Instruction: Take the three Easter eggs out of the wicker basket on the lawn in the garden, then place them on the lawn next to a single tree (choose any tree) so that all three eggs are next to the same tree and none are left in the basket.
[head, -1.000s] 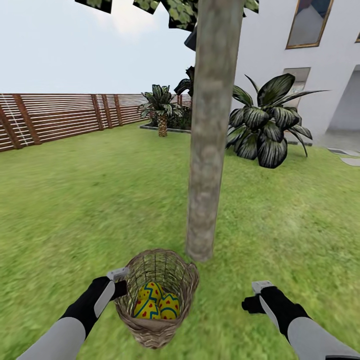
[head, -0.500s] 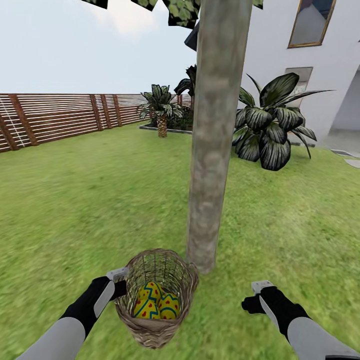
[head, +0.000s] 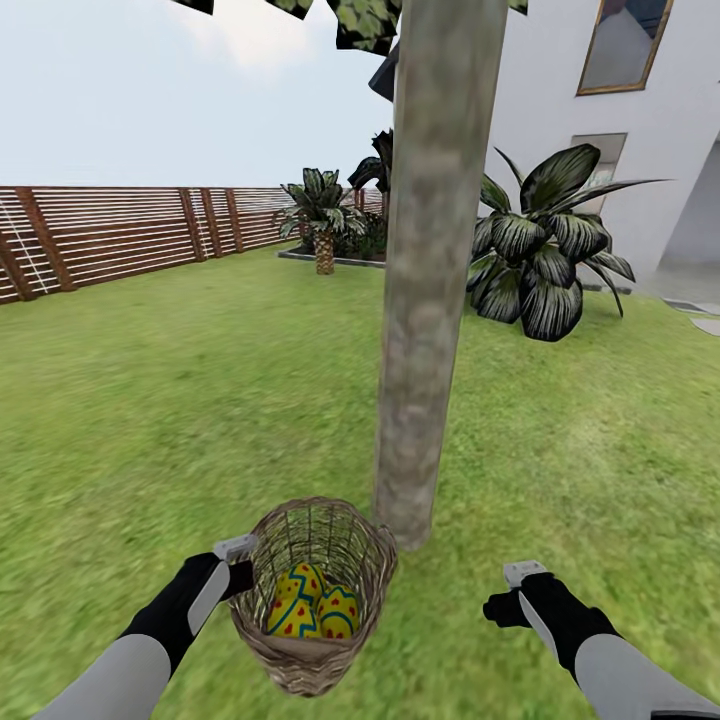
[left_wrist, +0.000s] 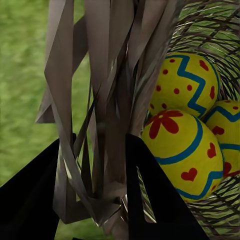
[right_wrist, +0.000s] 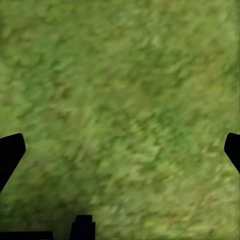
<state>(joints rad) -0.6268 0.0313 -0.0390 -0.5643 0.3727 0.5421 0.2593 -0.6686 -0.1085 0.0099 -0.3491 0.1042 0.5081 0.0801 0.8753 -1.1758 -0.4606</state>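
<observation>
Yellow, red-dotted Easter eggs (head: 313, 603), seemingly three, fill the wicker basket (head: 312, 655)

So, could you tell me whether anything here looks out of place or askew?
Yes: the wicker basket hangs off the lawn, clamped at its rim by the left gripper beside the tree. The Easter eggs sit inside it. The right gripper hovers open over grass.

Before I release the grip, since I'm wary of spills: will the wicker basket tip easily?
Probably. The wicker basket tapers toward its base, so it may tip. The left gripper clamps thin wall strands, which likely flex. The Easter eggs, being rounded, could roll out.
</observation>
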